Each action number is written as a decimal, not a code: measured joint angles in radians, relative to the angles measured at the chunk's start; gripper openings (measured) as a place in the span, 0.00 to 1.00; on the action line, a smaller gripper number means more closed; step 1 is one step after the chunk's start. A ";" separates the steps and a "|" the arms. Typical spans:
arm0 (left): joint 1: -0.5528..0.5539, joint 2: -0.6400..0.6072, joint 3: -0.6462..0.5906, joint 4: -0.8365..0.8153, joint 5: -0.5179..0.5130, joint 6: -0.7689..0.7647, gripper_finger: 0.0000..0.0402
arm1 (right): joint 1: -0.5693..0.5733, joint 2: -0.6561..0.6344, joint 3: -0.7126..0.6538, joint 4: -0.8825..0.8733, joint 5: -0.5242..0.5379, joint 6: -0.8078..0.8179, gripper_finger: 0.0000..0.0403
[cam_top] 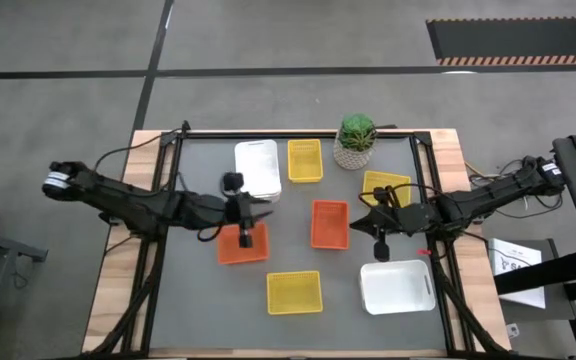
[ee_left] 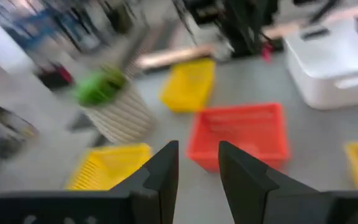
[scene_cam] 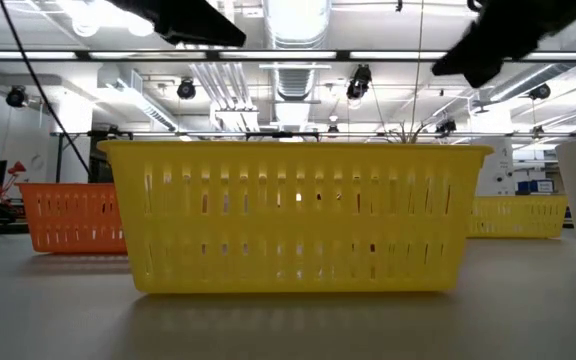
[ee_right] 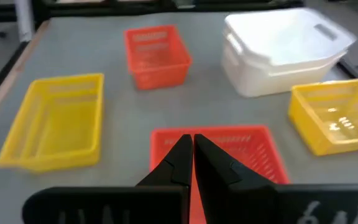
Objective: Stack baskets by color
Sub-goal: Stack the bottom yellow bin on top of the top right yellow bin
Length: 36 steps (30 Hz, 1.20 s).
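Note:
Several small baskets stand on the grey table. White ones are at the far left (cam_top: 257,168) and near right (cam_top: 397,286). Yellow ones are at the far middle (cam_top: 305,160), the right (cam_top: 385,188) and the near middle (cam_top: 294,291). Two orange ones sit in the middle (cam_top: 329,223) and left of it (cam_top: 242,243). My left gripper (ee_left: 197,180) is open and empty, raised between the left white and left orange baskets (cam_top: 258,211). My right gripper (ee_right: 192,155) is shut and empty, raised by the right edge of the middle orange basket (ee_right: 229,149).
A green plant in a woven white pot (cam_top: 356,140) stands at the far edge between two yellow baskets. Bare grey table shows along the near left and between the baskets. In the low view the near yellow basket (scene_cam: 293,215) fills the middle.

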 joint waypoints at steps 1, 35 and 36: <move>0.000 -0.022 -0.025 0.032 -0.024 0.042 0.24 | -0.004 0.022 0.024 -0.004 0.016 0.000 0.02; 0.000 -0.347 -0.296 0.370 -0.220 0.724 0.24 | -0.277 0.719 0.867 -0.798 -0.394 -0.025 0.39; 0.000 -0.350 -0.299 0.370 -0.220 0.724 0.24 | -0.265 0.728 0.871 -0.798 -0.417 -0.022 0.40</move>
